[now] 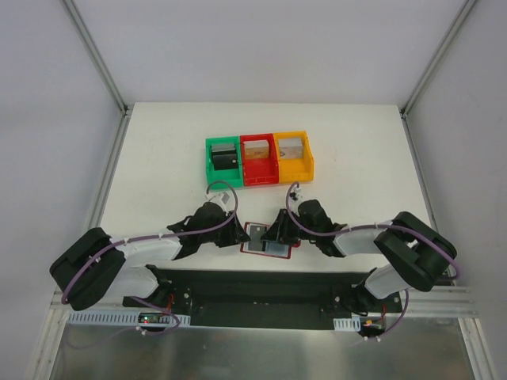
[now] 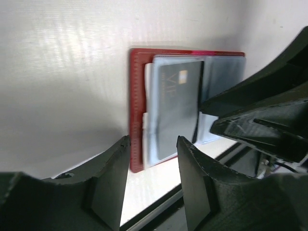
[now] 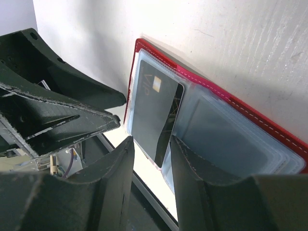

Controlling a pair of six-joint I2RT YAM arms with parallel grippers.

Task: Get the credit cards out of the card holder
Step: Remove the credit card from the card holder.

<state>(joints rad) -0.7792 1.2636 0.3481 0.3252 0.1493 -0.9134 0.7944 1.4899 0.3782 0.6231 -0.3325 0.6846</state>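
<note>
the opened card holder (image 1: 267, 240) lies lower centre on the bench (image 1: 158, 158). left gripper (image 2: 150, 180) spread at its edge, right gripper (image 3: 153, 178) spread, a dark credit card (image 3: 154, 118) ending between its fingers.

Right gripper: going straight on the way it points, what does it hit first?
Probably the dark grey VIP card in the open dark red leather-like card holder; its near end sits between the fingers of the open right gripper. Depth unclear, may already touch.
</note>
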